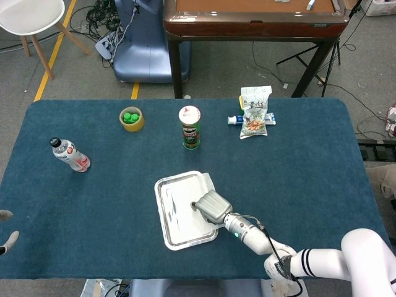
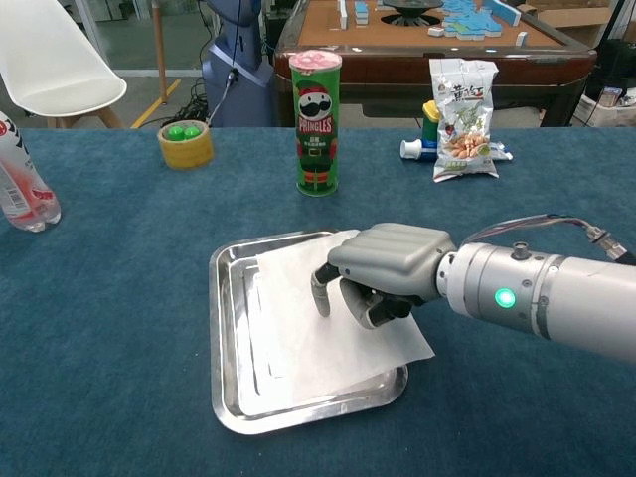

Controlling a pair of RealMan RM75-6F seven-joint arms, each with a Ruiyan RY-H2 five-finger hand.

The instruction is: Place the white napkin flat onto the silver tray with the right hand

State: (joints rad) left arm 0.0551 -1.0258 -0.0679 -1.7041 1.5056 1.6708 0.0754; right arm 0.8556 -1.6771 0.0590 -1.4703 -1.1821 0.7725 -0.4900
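At the far left edge of the desk (image 1: 322, 154), low in the head view, pale fingertips of the left robot hand (image 1: 6, 229) show; whether they are spread or closed I cannot tell. A water bottle (image 1: 70, 154) stands upright to the left. Farther back stands a yellow tape roll (image 2: 186, 144) with green caps inside it. A green Pringles can (image 2: 316, 122) stands upright behind the silver tray (image 2: 225, 340). The white napkin (image 2: 308, 338) lies spread in the tray, its right corner hanging over the rim onto the desk. The right robot hand (image 2: 383, 273) hovers over the napkin's right part, fingers curled inward, holding nothing. A snack bag (image 2: 463, 104) stands far right.
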